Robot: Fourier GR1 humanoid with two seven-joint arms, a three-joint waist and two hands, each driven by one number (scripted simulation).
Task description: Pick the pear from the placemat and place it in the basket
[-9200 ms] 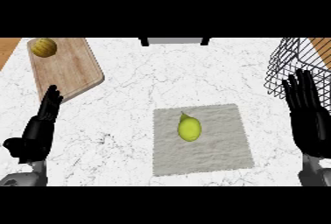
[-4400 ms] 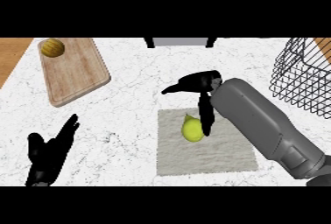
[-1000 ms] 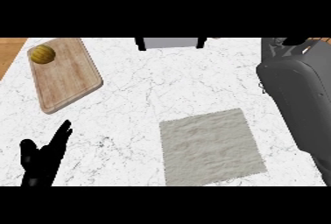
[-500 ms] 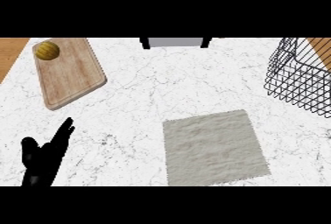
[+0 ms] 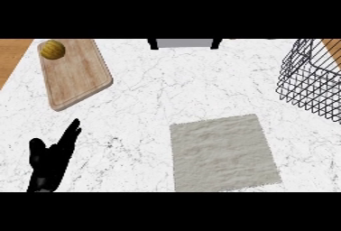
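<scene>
The pear is not visible: the grey placemat (image 5: 223,153), lower centre of the frame, lies bare, and the wire basket (image 5: 313,81) at the right edge is cut off, so its contents cannot be confirmed. By judgement a pear is light, smooth and bruisable — best cupped round its broad lower body. The left hand (image 5: 52,158) rests at lower left, fingers straight and together, holding nothing. The right hand is out of view. Against half a second earlier, little differs — mat bare then too.
</scene>
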